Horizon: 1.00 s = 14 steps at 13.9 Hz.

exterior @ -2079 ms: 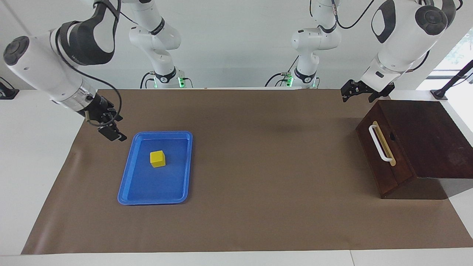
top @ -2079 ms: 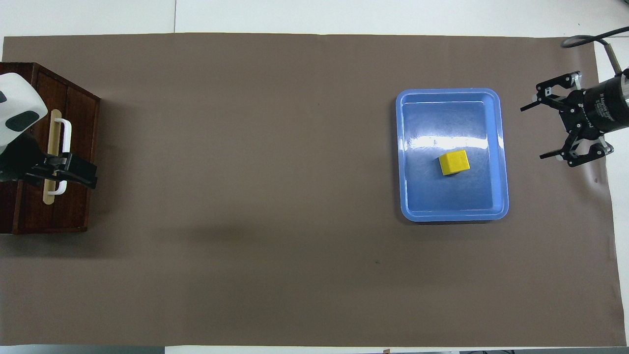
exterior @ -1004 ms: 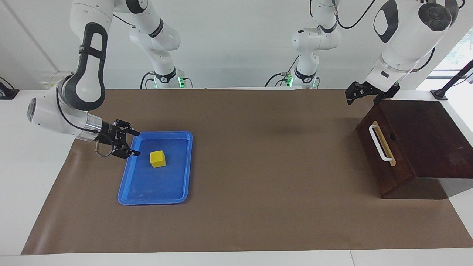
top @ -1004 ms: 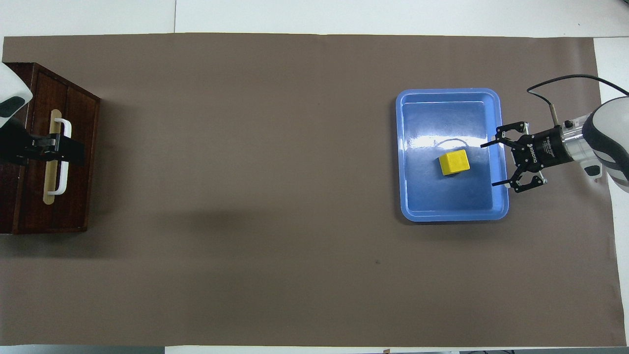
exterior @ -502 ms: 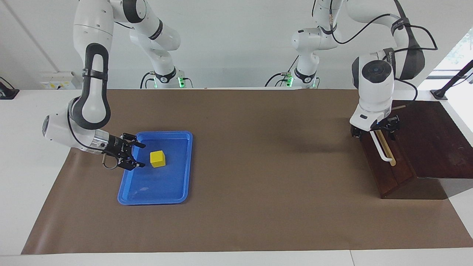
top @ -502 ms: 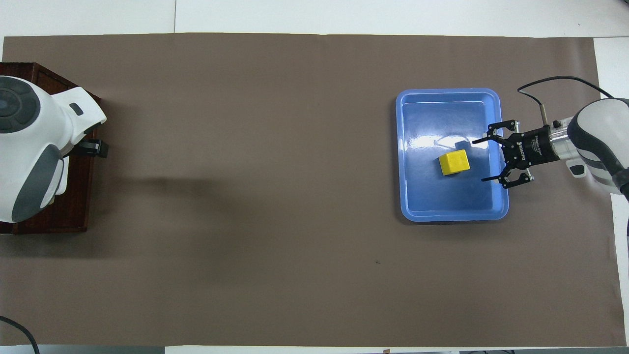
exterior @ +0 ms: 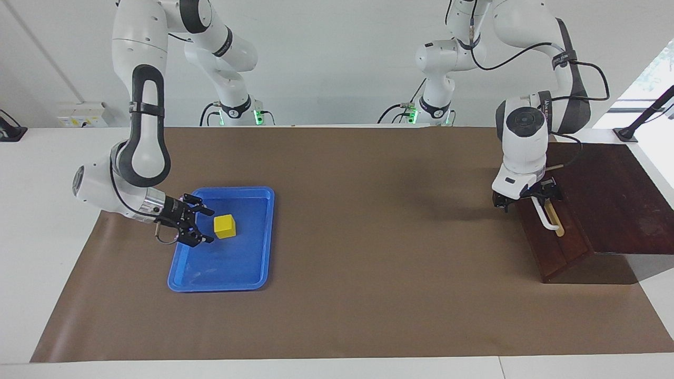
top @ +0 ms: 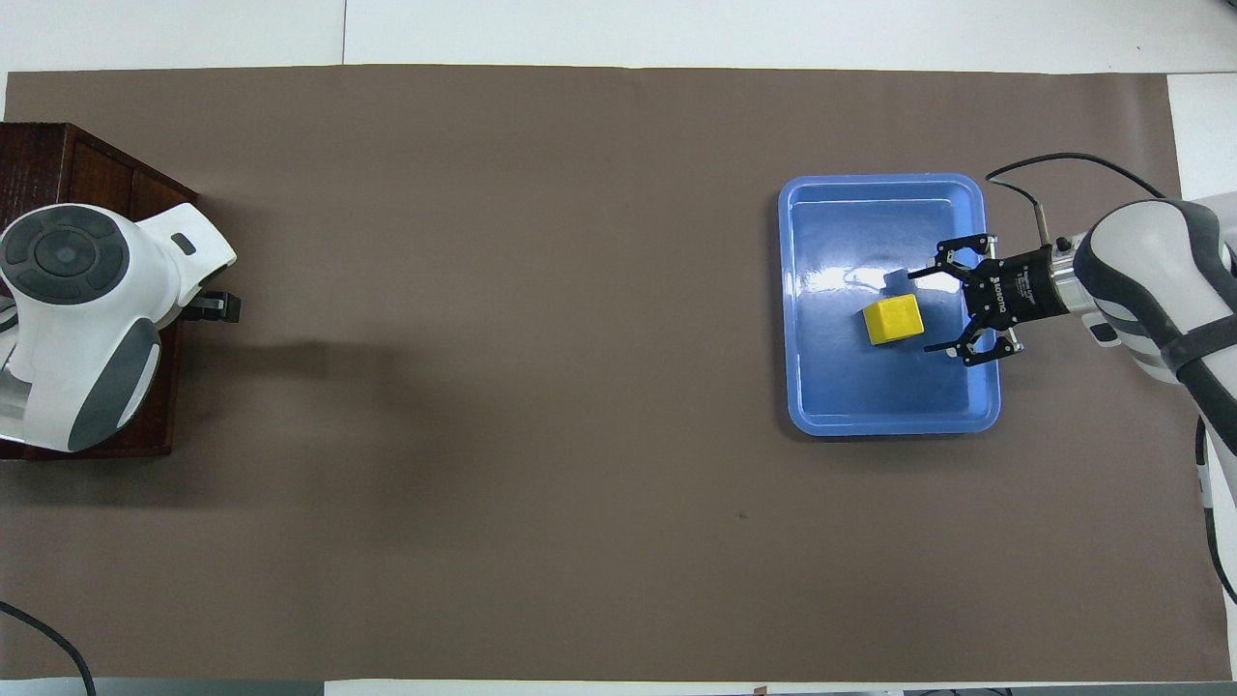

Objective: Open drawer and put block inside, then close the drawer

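The yellow block lies in a blue tray. My right gripper hangs low over the tray, open. Its fingertips are level with the block's side toward the right arm's end of the table, and they do not touch it. The dark wooden drawer stands shut in its box. My left gripper is open at the end of the white handle nearer to the robots. In the overhead view the left arm hides the handle, and only one finger shows.
Brown paper covers the table between the tray and the drawer box. The box stands at the left arm's end of the table, with its front facing the tray.
The right gripper swung down from beside the tray and slid in toward the block. The left arm turned and came down from above the box to the handle. Both stayed open.
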### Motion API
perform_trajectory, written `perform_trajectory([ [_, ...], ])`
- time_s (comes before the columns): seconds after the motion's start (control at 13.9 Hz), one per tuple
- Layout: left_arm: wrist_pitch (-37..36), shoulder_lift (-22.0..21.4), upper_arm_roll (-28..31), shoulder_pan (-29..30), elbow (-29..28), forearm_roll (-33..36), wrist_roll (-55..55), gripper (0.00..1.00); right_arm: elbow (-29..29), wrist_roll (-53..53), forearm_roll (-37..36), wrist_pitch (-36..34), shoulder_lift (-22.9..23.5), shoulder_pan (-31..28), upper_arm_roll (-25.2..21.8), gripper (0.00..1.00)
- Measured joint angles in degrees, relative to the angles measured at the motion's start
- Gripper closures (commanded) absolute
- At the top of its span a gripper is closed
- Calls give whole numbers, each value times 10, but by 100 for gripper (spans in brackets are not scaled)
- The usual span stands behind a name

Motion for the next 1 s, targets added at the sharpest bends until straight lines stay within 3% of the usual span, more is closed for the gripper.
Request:
perform_trajectory([
  [0.36,27,19,-3,-9,-8,22,-46,0,-14,0,5,14,0,4,0,0],
  [0.65,9,22,-8,-69,8,2,-75,0,-22,0,6,27,0,8,0,0],
  [1.0,-19,29,-9,-107,30,-38,-85,0,-31,0,6,31,0,8,0,11],
])
